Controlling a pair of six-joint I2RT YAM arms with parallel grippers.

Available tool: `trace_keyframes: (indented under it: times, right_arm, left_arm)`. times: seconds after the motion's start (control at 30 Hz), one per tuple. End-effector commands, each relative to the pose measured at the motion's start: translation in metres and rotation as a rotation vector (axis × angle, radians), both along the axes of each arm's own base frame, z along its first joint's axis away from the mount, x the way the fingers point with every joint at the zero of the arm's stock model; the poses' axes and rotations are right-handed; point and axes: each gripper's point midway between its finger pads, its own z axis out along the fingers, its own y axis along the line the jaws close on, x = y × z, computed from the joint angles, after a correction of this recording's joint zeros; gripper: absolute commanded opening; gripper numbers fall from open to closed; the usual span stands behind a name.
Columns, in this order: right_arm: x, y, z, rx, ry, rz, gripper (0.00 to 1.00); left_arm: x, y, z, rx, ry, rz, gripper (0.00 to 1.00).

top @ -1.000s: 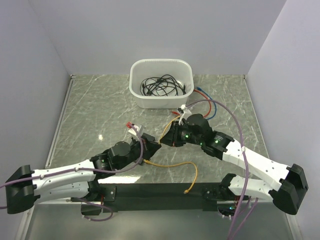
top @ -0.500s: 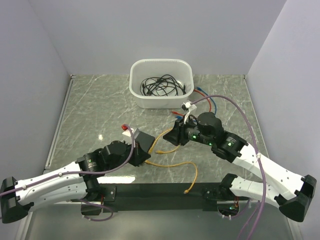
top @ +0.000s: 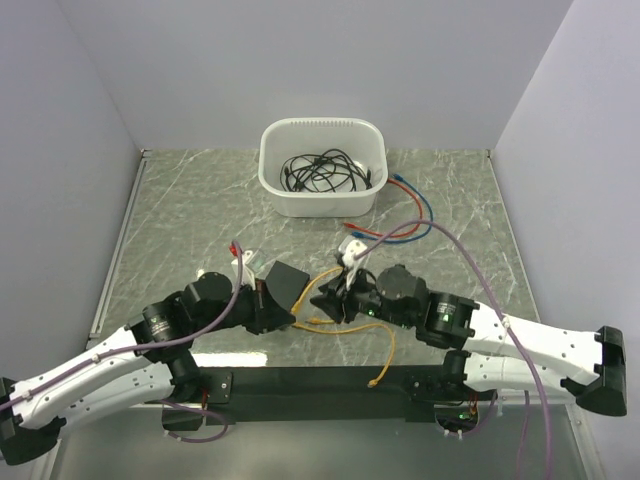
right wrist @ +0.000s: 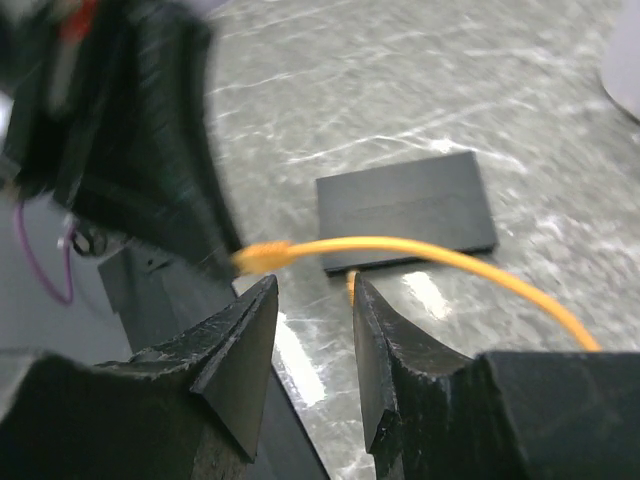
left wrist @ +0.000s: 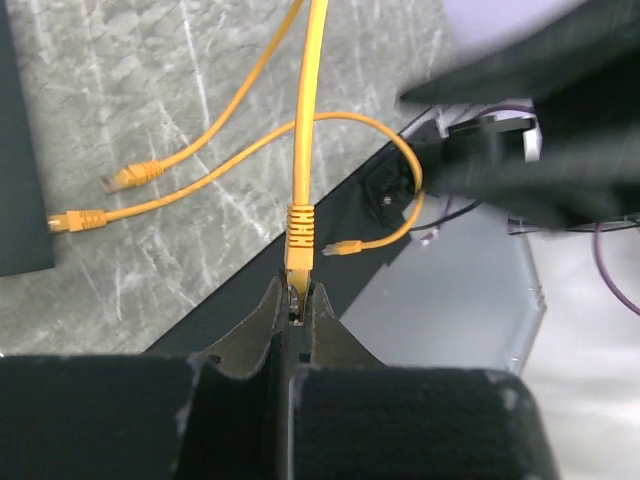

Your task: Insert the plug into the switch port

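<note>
From above, the left claw [top: 272, 305] sits just beside the flat black switch box [top: 290, 279], which lies on the desk [top: 200, 200] between the two arms. The right claw [top: 333, 300] is close on the other side, and loops of yellow cable [top: 345, 326] trail between them. The white tub [top: 322, 205] of dark cords stands well apart at the back.

At the left wrist, the left claw is clenched on the yellow plug [left wrist: 299, 240]. Its fingers [left wrist: 255, 335] pinch the plug's tip while the cable runs straight away from them. Other loose yellow plug ends lie on the desk beyond.

At the right wrist, the right claw [right wrist: 312, 325] is released, its jaws apart with nothing between them. The cable crosses just past its tips, and the switch box [right wrist: 405, 208] lies flat on the desk further on. I cannot make out the switch port itself from here.

To my eye the task is perhaps half done: the plug is gripped and brought near the box, but it is not in any socket. Lining it up with the socket edge and pushing it home are both left to do.
</note>
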Motion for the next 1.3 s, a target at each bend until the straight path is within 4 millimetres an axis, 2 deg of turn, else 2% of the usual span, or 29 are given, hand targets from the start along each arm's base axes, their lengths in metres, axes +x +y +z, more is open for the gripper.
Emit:
trace_keyframes:
  times: [0.0,0.17,0.33,0.6,0.73,0.77,0.93,1.1,1.17,1.27]
  right_arm:
    - [0.001,0.005,0.026,0.048,-0.144,-0.024,0.44]
    - [-0.021,0.012,0.023,0.028,-0.187,0.072,0.44]
    - [-0.036,0.019,0.018,-0.035,-0.261,0.141,0.45]
    - [-0.056,0.034,0.013,-0.105,-0.345,0.229,0.64]
    - [-0.058,0.042,0.012,-0.151,-0.389,0.228,0.74]
    - [-0.055,0.044,0.004,-0.186,-0.397,0.21,0.75]
    - [-0.055,0.052,0.002,-0.218,-0.437,0.19,0.83]
    - [-0.048,0.051,0.0,-0.249,-0.474,0.148,0.85]
    - [-0.047,0.054,0.009,-0.217,-0.485,0.136,0.85]
    - [-0.044,0.057,0.008,-0.238,-0.507,0.126,0.85]
  left_arm:
    - [-0.01,0.0,0.023,-0.058,0.03,-0.05,0.0]
    - [-0.012,0.007,0.03,-0.082,0.052,-0.072,0.01]
    - [-0.019,0.01,0.024,-0.08,0.098,-0.101,0.0]
    - [-0.038,0.011,0.02,-0.093,0.165,-0.182,0.01]
    - [-0.046,0.014,0.02,-0.093,0.188,-0.195,0.01]
    - [-0.047,0.016,0.019,-0.091,0.191,-0.193,0.0]
    - [-0.05,0.019,0.02,-0.088,0.195,-0.197,0.01]
    - [-0.054,0.021,0.02,-0.085,0.199,-0.207,0.01]
    - [-0.055,0.021,0.021,-0.094,0.198,-0.215,0.01]
    - [-0.058,0.021,0.023,-0.1,0.196,-0.228,0.0]
